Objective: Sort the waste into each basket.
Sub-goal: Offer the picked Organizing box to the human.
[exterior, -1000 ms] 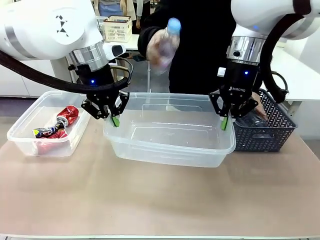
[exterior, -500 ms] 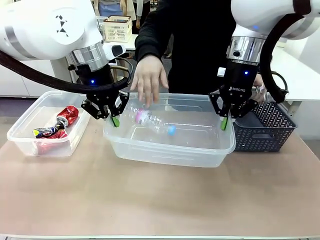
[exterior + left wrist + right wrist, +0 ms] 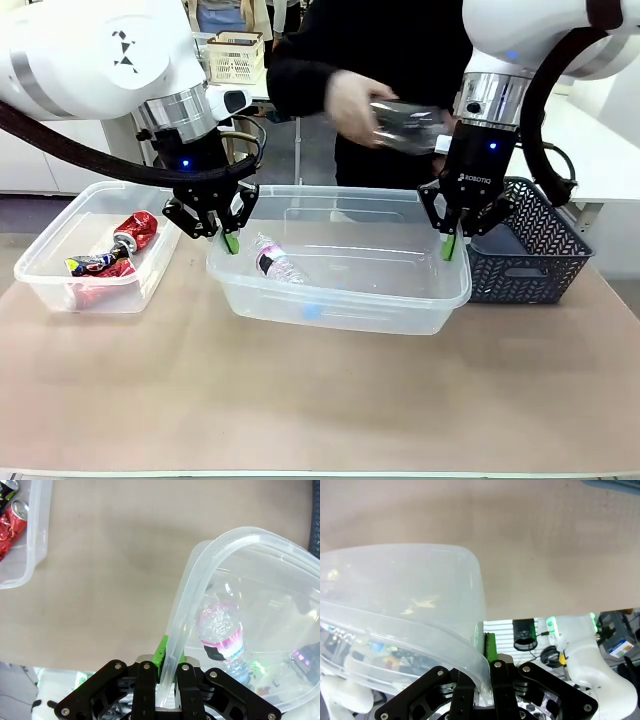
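Observation:
A large clear basket (image 3: pixel 340 300) sits mid-table, held at both ends. My left gripper (image 3: pixel 231 240) is shut on its left rim and my right gripper (image 3: pixel 449 245) on its right rim. A clear plastic bottle (image 3: pixel 277 264) with a pink label lies inside near the left end. Above the basket, the person's hand (image 3: pixel 347 101) holds a crumpled clear plastic piece (image 3: pixel 408 127). A smaller clear basket (image 3: pixel 60 285) at the left holds crushed red cans (image 3: pixel 122 243). The left wrist view shows my left gripper (image 3: pixel 169 655) pinching the rim (image 3: pixel 187 605) beside the bottle (image 3: pixel 220 632). In the right wrist view my right gripper (image 3: pixel 485 647) clamps the rim (image 3: pixel 445 645).
A dark lattice basket (image 3: pixel 535 255) stands at the right, just behind my right gripper. The person stands across the table behind the large basket. Bare tabletop (image 3: pixel 320 400) stretches in front of both clear baskets.
The person dropped the bottle into the large basket, where it rolled to the left end. The hand then rose and now holds another clear piece. Both grippers stayed put.

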{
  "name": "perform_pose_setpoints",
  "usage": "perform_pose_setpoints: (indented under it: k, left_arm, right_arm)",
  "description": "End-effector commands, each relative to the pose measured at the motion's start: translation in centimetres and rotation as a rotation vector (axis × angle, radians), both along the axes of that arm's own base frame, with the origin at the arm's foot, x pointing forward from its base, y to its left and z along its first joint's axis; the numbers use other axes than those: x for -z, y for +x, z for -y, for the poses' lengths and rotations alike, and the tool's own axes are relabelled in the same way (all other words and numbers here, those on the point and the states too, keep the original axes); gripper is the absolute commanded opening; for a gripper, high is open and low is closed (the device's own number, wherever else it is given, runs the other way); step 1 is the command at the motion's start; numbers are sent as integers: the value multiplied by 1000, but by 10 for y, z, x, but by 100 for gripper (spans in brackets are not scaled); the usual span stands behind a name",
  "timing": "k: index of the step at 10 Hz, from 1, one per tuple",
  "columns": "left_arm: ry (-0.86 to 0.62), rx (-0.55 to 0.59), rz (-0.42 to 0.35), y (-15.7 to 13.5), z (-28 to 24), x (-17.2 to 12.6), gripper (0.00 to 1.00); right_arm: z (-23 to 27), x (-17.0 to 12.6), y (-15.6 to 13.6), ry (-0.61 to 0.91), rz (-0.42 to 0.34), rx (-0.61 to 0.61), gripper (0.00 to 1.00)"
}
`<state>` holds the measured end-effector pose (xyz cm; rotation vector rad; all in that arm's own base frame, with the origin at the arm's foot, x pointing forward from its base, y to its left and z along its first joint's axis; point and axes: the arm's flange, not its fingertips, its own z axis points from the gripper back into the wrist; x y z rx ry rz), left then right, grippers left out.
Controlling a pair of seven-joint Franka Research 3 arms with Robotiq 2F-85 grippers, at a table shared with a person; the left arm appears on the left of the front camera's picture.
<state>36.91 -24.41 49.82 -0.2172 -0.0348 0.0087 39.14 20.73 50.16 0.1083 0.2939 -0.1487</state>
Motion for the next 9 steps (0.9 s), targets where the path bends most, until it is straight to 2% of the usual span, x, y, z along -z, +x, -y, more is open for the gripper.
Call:
perform_pose_setpoints:
  k: [1,9]
  left_arm:
    - [-15,-13,9,4,-1,-6,5]
    - [-15,-13,9,4,-1,-6,5]
  right_arm:
    - [-1,-2,-1,0,-1,-16,4]
    - [-1,-2,-1,0,-1,-16,4]
